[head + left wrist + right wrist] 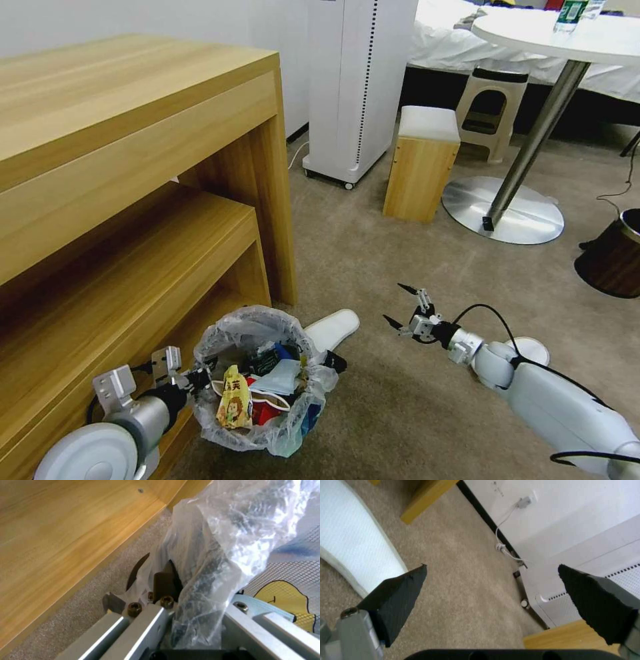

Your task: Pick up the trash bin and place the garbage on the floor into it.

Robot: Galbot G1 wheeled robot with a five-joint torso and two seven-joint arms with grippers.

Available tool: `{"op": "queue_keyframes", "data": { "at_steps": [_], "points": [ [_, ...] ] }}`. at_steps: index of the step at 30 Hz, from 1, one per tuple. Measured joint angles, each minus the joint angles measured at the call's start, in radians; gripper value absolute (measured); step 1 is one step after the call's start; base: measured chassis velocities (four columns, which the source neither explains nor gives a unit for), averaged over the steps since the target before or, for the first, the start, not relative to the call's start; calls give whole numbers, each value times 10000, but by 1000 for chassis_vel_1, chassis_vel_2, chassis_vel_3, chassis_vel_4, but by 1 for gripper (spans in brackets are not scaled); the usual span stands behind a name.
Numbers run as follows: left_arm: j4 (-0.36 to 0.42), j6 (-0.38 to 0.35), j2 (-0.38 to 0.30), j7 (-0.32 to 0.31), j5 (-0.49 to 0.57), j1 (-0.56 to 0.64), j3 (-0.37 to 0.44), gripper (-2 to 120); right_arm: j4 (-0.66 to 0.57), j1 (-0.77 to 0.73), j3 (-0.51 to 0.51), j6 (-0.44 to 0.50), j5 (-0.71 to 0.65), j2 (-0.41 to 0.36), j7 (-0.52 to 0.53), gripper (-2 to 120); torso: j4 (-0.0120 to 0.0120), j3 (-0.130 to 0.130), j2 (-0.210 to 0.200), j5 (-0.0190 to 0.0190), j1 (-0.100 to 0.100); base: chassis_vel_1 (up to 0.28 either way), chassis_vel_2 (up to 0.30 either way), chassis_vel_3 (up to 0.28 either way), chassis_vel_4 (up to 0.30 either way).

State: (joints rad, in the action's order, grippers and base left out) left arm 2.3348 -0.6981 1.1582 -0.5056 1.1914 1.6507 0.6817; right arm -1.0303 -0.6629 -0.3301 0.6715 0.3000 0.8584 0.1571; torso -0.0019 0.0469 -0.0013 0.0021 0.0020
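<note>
My left gripper (195, 380) is pinched tight on the near-left rim of the trash bin (263, 427), plastic bag (213, 555) and all. The bin is held up off the tan floor (400, 267), right beside the wooden shelf (133, 200), full of garbage (257, 387). My right gripper (399, 308) hangs over the floor with its jaws wide apart, holding nothing, just right of a white slipper (331, 329).

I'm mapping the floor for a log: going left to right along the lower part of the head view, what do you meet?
Left gripper → trash bin → white slipper → right gripper → brown wood-look bin.
</note>
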Motion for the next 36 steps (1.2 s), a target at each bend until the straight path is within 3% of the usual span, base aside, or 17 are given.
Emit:
{"op": "queue_keyframes", "data": {
  "at_steps": [3,12,18,19,24,36],
  "points": [
    [10,1,61,-4,-13,-26,-13,0,702,131,-28,-24,581,512,241,100,2,0,0,1,0,0,0,0,0],
    [45,15,93,-23,8,-106,-25,0,1380,-158,-477,-41,586,863,235,100,-2,-1,0,-1,0,0,0,0,0],
    [94,25,221,-25,-21,-61,7,0,3170,287,-454,185,1073,2107,154,100,0,-1,0,-6,0,0,0,0,0],
    [142,26,273,-20,-29,-33,7,0,3792,407,-387,241,1359,2716,276,100,6,0,0,5,0,0,0,0,0],
    [150,32,332,-4,-108,-30,-38,0,4156,375,-315,-22,1208,3255,401,100,3,-1,0,-10,0,0,0,0,0],
    [229,57,437,122,-235,-67,-176,0,4727,470,-488,-558,1374,3924,812,100,1,-1,0,-1,0,0,0,0,0]
  ]
}}
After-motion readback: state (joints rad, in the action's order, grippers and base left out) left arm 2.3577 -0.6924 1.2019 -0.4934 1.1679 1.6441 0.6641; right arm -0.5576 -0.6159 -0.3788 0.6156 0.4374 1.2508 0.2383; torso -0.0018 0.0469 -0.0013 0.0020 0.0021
